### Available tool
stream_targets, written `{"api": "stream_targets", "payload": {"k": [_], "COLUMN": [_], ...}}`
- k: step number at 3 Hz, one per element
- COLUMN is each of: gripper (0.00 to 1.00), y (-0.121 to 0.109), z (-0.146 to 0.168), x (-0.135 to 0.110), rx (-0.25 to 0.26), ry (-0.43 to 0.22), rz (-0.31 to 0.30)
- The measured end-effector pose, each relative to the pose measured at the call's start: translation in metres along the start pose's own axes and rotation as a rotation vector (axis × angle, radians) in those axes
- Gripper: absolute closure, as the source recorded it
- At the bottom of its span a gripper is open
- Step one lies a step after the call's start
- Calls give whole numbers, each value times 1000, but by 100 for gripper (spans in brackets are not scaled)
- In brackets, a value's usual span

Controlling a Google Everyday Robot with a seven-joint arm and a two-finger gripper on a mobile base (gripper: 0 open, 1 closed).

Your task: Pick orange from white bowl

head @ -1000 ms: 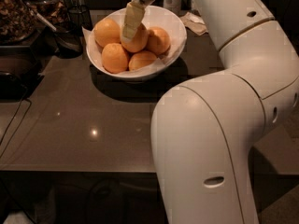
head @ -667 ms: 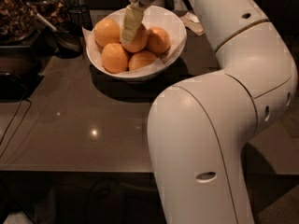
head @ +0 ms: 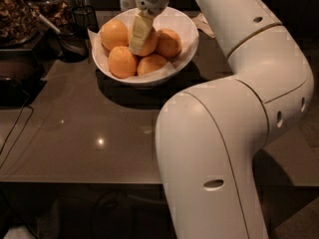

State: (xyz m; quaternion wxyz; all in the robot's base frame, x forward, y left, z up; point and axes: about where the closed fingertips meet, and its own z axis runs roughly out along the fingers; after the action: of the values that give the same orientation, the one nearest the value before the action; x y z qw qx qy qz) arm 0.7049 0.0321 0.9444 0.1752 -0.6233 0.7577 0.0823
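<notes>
At upper centre, the gripper dips into the white bowl near the far edge of the worktop, covering much of the orange. Whether it grips cannot be told. The arm blocks the lower right.

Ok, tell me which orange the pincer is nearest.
The middle orange in the white bowl: the pincer hangs right in front of it, hiding part; the other oranges sit around it.
</notes>
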Motion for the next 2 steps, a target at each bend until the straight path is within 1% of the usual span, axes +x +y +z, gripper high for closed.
{"api": "stream_targets", "payload": {"k": [1, 2], "gripper": [15, 34], "y": [0, 0], "z": [6, 6], "x": [5, 5], "rx": [-7, -7], "ry": [8, 8], "rz": [1, 1]}}
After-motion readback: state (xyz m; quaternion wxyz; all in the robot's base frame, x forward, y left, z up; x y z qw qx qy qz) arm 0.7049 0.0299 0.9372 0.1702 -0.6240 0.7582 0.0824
